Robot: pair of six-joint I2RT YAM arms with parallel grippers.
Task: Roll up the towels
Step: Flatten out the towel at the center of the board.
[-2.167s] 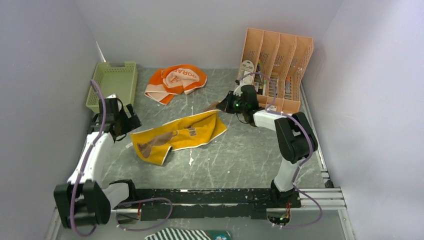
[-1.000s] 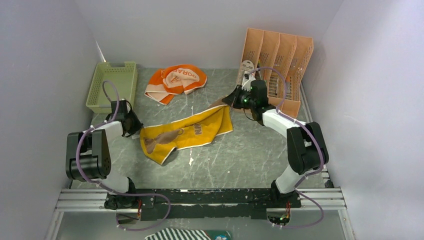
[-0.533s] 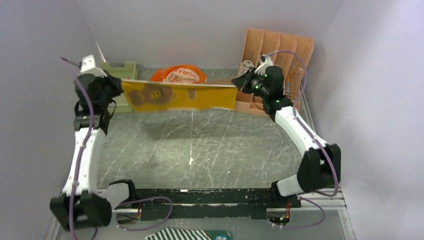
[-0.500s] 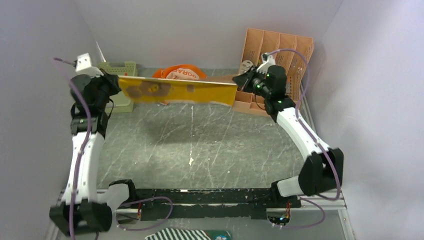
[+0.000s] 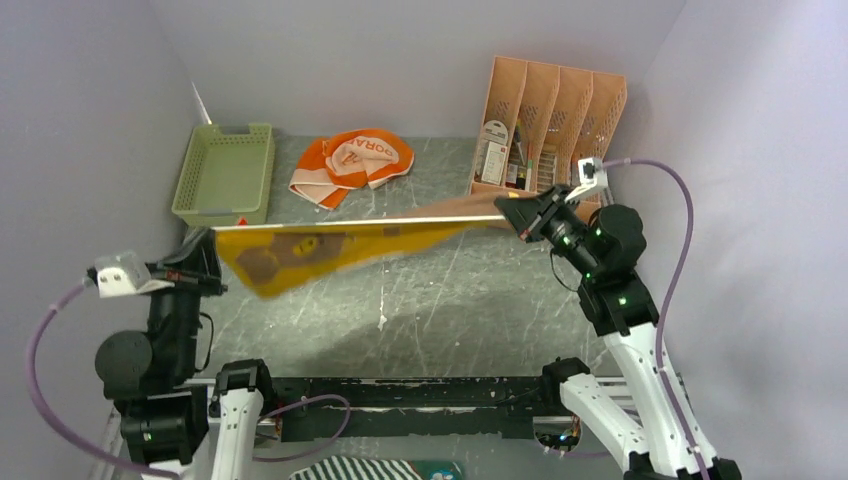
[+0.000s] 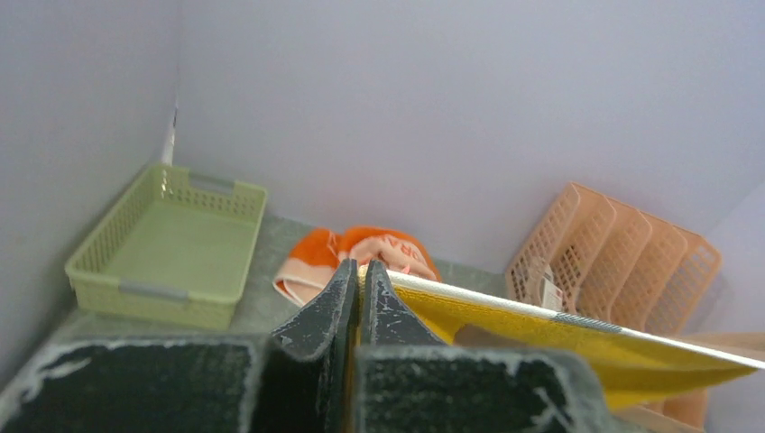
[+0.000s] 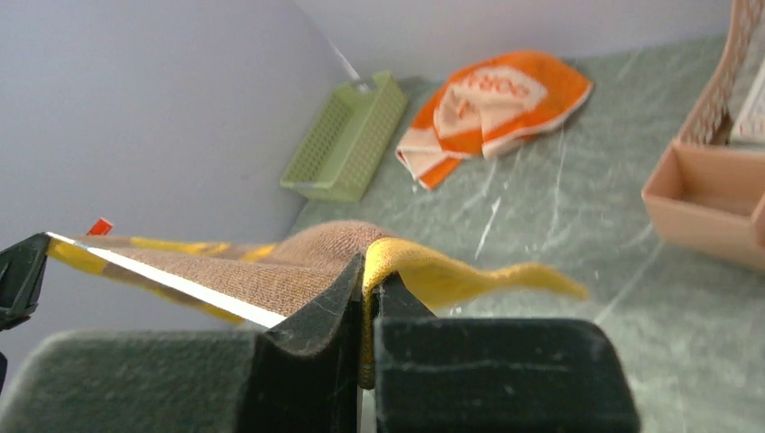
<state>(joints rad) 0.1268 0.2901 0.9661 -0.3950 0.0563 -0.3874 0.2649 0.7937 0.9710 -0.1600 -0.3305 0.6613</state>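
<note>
At the far left sits the pale green basket point(image 5: 225, 175). Nearer, my left gripper point(image 6: 358, 278) is clamped tight on one end of the yellow-tan towel point(image 5: 330, 245), which hangs stretched in the air above the table. Behind it the orange towel point(image 5: 352, 160) lies crumpled beside the basket. My right gripper point(image 7: 368, 271) pinches the towel's other end, near the peach organizer point(image 5: 550, 110).
</note>
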